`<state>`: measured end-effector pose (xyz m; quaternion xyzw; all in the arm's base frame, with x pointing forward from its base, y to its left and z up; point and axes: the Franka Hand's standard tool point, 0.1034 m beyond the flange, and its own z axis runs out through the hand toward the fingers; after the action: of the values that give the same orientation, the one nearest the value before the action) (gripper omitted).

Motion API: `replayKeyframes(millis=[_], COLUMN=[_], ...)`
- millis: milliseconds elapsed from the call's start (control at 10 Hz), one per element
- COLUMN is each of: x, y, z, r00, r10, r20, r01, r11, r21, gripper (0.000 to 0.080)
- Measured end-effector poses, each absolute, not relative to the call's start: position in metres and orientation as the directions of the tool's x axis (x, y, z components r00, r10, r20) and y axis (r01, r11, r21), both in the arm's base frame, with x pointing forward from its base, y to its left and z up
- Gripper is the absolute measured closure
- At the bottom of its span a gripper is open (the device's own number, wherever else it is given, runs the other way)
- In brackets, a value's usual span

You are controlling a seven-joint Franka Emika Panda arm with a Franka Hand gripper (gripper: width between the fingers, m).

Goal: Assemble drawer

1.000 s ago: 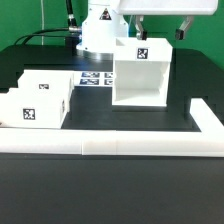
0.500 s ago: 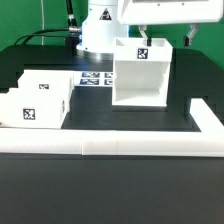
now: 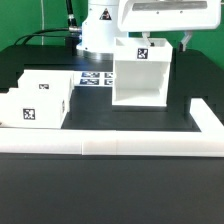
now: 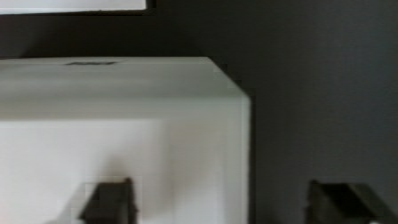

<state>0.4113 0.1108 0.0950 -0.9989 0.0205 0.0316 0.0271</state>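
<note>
The drawer's large boxy white housing point(image 3: 140, 75) stands upright at the table's middle, with a tag on its top front. It fills much of the wrist view point(image 4: 125, 120). Two small white tagged trays point(image 3: 47, 92) point(image 3: 22, 112) sit together at the exterior view's left. My gripper point(image 3: 165, 40) hangs with one finger inside the housing's top and the other outside its side wall, towards the exterior view's right, open and empty. In the wrist view my gripper point(image 4: 224, 205) straddles the housing's side edge: one finger point(image 4: 111, 203) is inside the white top, the other finger point(image 4: 338, 203) is over the dark table.
The marker board point(image 3: 95, 79) lies flat between the trays and the housing, in front of the robot base point(image 3: 98, 35). A long low white border wall point(image 3: 110, 147) runs along the front and up the exterior view's right side point(image 3: 207, 118).
My gripper has come down towards the housing's top, still open. The housing and trays have not moved.
</note>
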Motion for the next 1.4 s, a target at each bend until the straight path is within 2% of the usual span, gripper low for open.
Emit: replayKeyframes(millis=[100,200,300,400,1000,1400], x=[0.412,0.412,0.412,0.412,0.413,0.469], y=[0.111,0.111,0.111,0.111,0.111,0.105], z=[0.095,0.095,0.095,0.095,0.095,0.096], r00=[0.997,0.997,0.997,0.997,0.998,1.0], r10=[-0.039,-0.039,-0.039,-0.039,-0.031,-0.022], r20=[-0.063,-0.064,-0.064,-0.063,-0.062,-0.018], r01=[-0.042,-0.042,-0.042,-0.042,-0.034,-0.023], r11=[-0.998,-0.998,-0.998,-0.998,-0.998,-0.997], r21=[-0.053,-0.053,-0.053,-0.053,-0.054,-0.076], gripper=[0.0513,0.065,0.065,0.0763,0.0763,0.0762])
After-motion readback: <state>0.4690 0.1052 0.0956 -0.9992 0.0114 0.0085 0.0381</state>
